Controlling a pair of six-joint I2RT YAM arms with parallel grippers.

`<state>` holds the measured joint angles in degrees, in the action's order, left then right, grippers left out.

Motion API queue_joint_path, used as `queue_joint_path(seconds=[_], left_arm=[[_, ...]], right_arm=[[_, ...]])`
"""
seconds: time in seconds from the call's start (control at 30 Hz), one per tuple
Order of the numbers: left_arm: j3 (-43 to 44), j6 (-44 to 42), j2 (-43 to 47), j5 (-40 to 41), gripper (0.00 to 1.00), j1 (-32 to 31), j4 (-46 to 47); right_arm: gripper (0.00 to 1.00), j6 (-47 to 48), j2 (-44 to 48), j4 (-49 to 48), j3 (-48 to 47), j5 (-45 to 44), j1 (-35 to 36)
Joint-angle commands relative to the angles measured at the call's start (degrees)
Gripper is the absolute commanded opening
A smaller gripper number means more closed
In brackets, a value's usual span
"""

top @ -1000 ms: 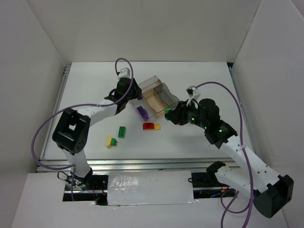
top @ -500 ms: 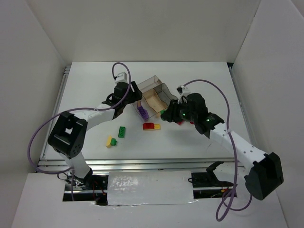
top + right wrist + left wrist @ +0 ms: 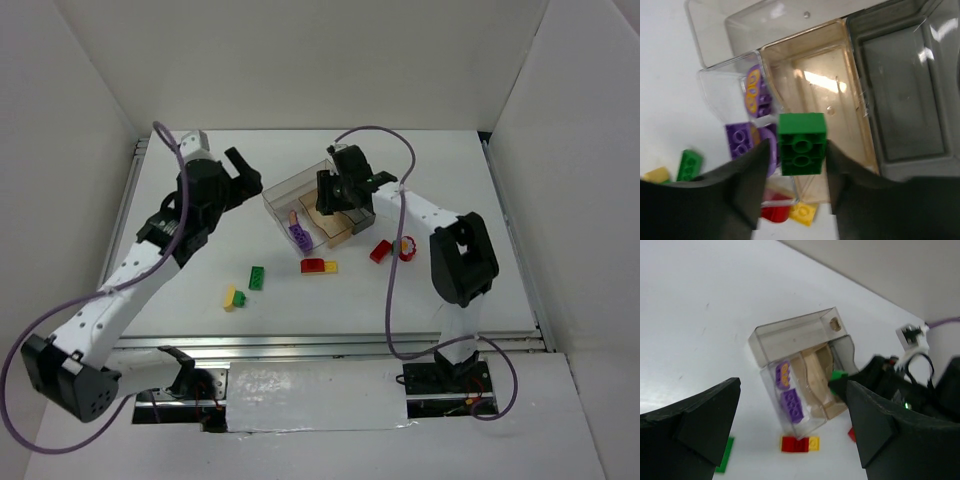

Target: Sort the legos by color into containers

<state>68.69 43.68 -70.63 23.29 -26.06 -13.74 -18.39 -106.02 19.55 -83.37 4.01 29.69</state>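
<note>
Letting a green lego (image 3: 801, 144) go from between my right fingers (image 3: 742, 187), I now hang over the containers (image 3: 283, 196), about at the edge of the tan compartment (image 3: 815, 75), having swung in from their right. My left fingers (image 3: 695, 425) have spread wide and drawn back to the containers' left, empty, leaving purple legos (image 3: 791, 405) in the clear compartment. Green needs its own bin next, I judge; loose legos (image 3: 320, 266) wait on the tabletop (image 3: 420, 300) just in front of the containers.

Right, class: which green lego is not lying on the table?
The green lego being let go by the right tool, over the containers; the other green legos lie on the table.
</note>
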Motion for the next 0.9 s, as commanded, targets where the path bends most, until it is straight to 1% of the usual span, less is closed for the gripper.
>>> queue_joint_path(seconds=[0.0, 0.03, 0.07, 0.1, 0.17, 0.23, 0.33, 0.37, 0.4, 0.43, 0.47, 0.5, 0.53, 0.57, 0.6, 0.63, 0.67, 0.73, 0.77, 0.83, 0.87], left_arm=[[-1.0, 2.3, 7.5, 0.5, 0.99, 0.5, -18.0], [-2.9, 1.5, 11.1, -1.3, 0.99, 0.7, -18.6], [-2.9, 0.8, 12.8, -2.0, 1.00, 0.7, -19.6], [-3.5, -0.1, 14.0, -2.5, 1.00, 0.7, -20.9], [-3.0, -3.1, 16.6, -1.2, 0.99, 0.8, -25.8], [-2.1, -5.4, 17.7, 0.5, 1.00, 0.8, -30.5], [-2.6, -8.6, 19.6, 3.9, 1.00, 0.8, -34.1], [-4.7, -8.8, 21.0, 8.0, 1.00, 0.8, -34.5], [-5.6, -8.1, 21.4, 10.3, 1.00, 0.8, -35.3], [-6.5, -6.7, 22.1, 12.5, 0.99, 0.8, -36.0], [-9.2, -6.0, 23.8, 16.1, 0.99, 0.8, -35.9], [-10.1, -5.0, 24.7, 17.4, 0.99, 0.8, -35.7], [-10.2, -3.9, 26.2, 17.8, 0.99, 0.8, -35.8], [-9.1, -3.2, 26.9, 18.4, 0.99, 0.8, -37.1], [-9.2, -2.6, 28.0, 20.0, 1.00, 0.8, -36.9], [-9.7, -3.1, 29.1, 20.6, 1.00, 1.4, -36.0], [-10.6, -3.3, 31.2, 20.7, 1.00, 2.0, -35.2], [-10.8, -3.0, 32.7, 20.4, 1.00, 2.9, -35.3], [-10.9, -2.9, 33.9, 20.6, 1.00, 3.0, -35.3], [-10.9, -2.9, 34.8, 21.2, 0.99, 3.2, -35.3], [-11.0, -3.0, 35.3, 21.3, 1.00, 3.3, -35.2]], right_arm=[[0.60, 2.7, -5.4, 6.5, -7.8, -2.9, -0.2], [0.73, 2.4, -6.6, 7.2, -10.0, -2.8, -0.2], [0.73, 2.4, -6.7, 7.3, -10.7, -2.9, -0.2], [0.81, 2.2, -6.6, 7.1, -11.2, -1.6, -0.2], [1.00, 2.1, -5.0, 6.3, -10.9, -1.5, 0.1], [1.00, 1.8, -3.4, 6.4, -10.8, -2.2, 0.4], [1.00, -0.5, 1.6, 5.9, -8.0, -3.6, 2.6], [1.00, -1.8, 4.7, 5.4, -6.8, -4.8, 5.9], [1.00, -3.2, 6.2, 5.0, -4.5, -6.9, 8.1], [1.00, -6.7, 7.2, 4.5, -3.6, -12.2, 10.4], [1.00, -8.9, 8.1, 4.8, -2.9, -16.0, 15.7], [1.00, -11.9, 7.7, 6.0, -3.3, -19.7, 17.8], [1.00, -17.2, 5.8, 8.1, -3.7, -22.9, 19.5], [1.00, -20.0, 4.3, 9.8, -4.3, -24.6, 21.3], [1.00, -22.7, 2.8, 10.9, -6.2, -26.8, 24.4], [1.00, -25.9, 1.2, 12.6, -7.2, -29.0, 25.9], [1.00, -27.6, -2.8, 14.7, -8.9, -33.2, 27.2], [0.99, -30.5, -7.6, 20.1, -15.9, -34.9, 30.0], [1.00, -31.2, -12.2, 22.1, -20.8, -36.0, 30.6], [1.00, -33.1, -18.3, 27.0, -25.1, -36.8, 31.6], [0.99, -33.5, -19.7, 27.8, -27.5, -36.7, 31.7]])
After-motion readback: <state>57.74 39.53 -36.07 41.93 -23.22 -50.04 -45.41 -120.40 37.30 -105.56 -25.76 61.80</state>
